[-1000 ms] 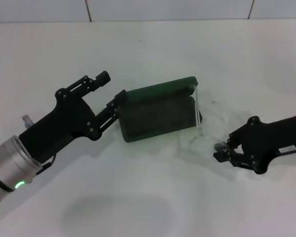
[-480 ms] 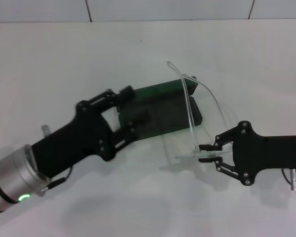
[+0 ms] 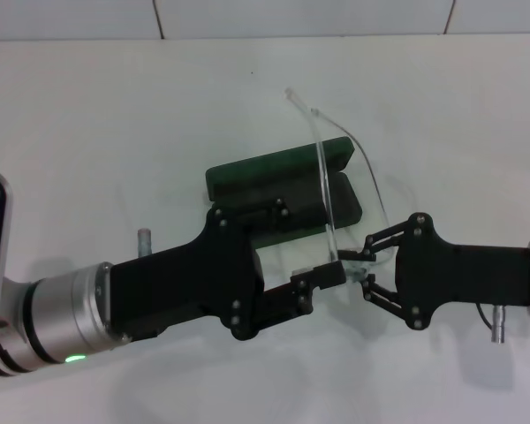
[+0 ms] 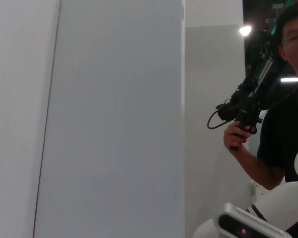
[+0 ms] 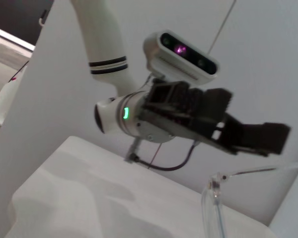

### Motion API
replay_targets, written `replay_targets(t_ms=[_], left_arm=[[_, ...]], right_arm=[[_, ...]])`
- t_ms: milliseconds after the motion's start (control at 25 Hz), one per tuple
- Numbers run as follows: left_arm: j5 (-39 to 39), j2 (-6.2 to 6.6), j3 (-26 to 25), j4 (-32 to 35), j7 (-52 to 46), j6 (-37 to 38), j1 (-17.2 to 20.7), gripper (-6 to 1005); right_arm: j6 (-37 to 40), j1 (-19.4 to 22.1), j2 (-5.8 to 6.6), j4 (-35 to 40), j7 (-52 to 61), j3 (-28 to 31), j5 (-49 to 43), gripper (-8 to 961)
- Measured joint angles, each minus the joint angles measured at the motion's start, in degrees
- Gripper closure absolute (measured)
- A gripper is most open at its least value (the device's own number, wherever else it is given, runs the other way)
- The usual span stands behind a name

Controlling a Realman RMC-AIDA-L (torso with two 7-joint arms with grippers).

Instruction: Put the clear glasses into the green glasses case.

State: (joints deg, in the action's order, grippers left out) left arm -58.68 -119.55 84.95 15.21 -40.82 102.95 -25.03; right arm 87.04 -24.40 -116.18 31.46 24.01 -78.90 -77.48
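Note:
The green glasses case lies open at the middle of the white table, lid raised at the back. The clear glasses hang tilted above the case's right half, one arm sticking up toward the back. My right gripper is shut on their near end, just in front of the case's right corner. My left gripper is open and reaches in from the left, its lower finger right beside the held end. In the right wrist view I see the left gripper and part of the glasses.
The left arm lies low across the table's front left and covers part of the case's front edge. The right arm comes in from the right. A tiled wall closes the back. The left wrist view shows only a wall, a person and part of the right arm with its camera.
The right gripper took the glasses off the table beside the case, raised them and carried them left over the case. The left arm swung from the case's left side to the front, up to the glasses.

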Motion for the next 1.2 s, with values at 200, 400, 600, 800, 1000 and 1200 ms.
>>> replay_targets(t_ms=[200, 400, 600, 800, 1000, 1200], left_arm=[[0.14, -0.08, -0.09, 1.34, 0.82, 1.16, -0.73, 467], [-0.15, -0.17, 0.03, 1.37, 0.30, 0.80, -2.42, 466], [-0.33, -0.16, 0.13, 0.87, -1.87, -1.05, -3.90, 466], [-0.38, -0.11, 0.17, 0.89, -4.93, -2.45, -4.78, 467], [-0.57, 0.04, 0.20, 1.23, -7.33, -5.59, -5.46, 467], [-2.63, 0.10, 0.22, 1.38, -10.11, -6.45, -7.29, 466]], right_arm=[[-0.06, 0.12, 0.03, -0.29, -2.16, -2.01, 0.07, 831], [0.48, 0.57, -0.01, -1.06, -7.05, -2.76, 0.26, 831], [1.19, 0.47, 0.00, -1.54, -9.39, -2.83, 0.32, 830], [1.91, 0.05, 0.00, -1.58, -12.52, -2.90, 0.35, 830], [4.98, -0.02, 0.00, -1.46, -14.91, -2.92, 0.46, 830], [6.48, -0.03, 0.00, -1.07, -16.45, -2.92, 0.58, 831]])
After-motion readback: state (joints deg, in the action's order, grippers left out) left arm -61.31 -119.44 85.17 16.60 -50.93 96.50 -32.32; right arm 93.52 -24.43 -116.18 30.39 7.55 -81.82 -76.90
